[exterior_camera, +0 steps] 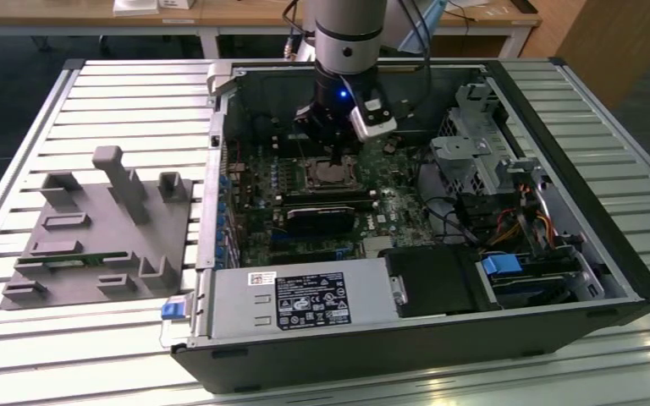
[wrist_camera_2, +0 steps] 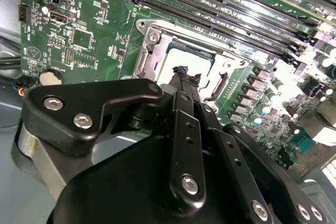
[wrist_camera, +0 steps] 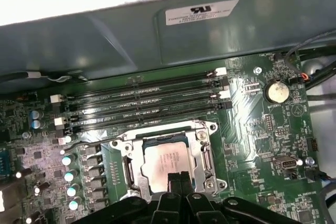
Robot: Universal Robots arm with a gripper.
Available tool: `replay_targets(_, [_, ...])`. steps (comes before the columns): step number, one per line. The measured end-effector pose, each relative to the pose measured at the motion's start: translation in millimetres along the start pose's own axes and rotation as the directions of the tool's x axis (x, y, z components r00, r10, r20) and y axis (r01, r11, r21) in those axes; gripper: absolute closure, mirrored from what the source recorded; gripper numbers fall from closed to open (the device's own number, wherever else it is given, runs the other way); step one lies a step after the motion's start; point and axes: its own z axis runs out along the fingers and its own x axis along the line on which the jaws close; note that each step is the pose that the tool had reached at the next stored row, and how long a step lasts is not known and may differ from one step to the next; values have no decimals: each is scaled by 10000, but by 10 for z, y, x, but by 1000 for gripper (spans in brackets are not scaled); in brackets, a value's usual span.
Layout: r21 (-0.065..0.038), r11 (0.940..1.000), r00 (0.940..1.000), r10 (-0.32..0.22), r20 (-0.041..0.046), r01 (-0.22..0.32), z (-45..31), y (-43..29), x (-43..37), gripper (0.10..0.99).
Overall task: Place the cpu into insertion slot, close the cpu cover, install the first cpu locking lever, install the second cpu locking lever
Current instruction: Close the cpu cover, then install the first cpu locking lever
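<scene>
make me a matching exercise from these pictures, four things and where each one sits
1 cpu
2 gripper
3 power supply box
4 grey fixture block

a outside the computer case, on the exterior view's left
b shut, over the cpu
c within the cpu cover's cut-out
d in the case, nearest the exterior camera

Pairs: 1-c, 2-b, 3-d, 4-a

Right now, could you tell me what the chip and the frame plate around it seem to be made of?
The chip looks like metal on top, pale silver-grey with a dull sheen. The frame plate looks like thin stamped metal, probably steel, brighter, with glints along its edges.
</scene>
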Motion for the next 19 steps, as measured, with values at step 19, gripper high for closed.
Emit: replay_targets(19, [0,10000,10000,-1,1,1,-28,-4,28,980])
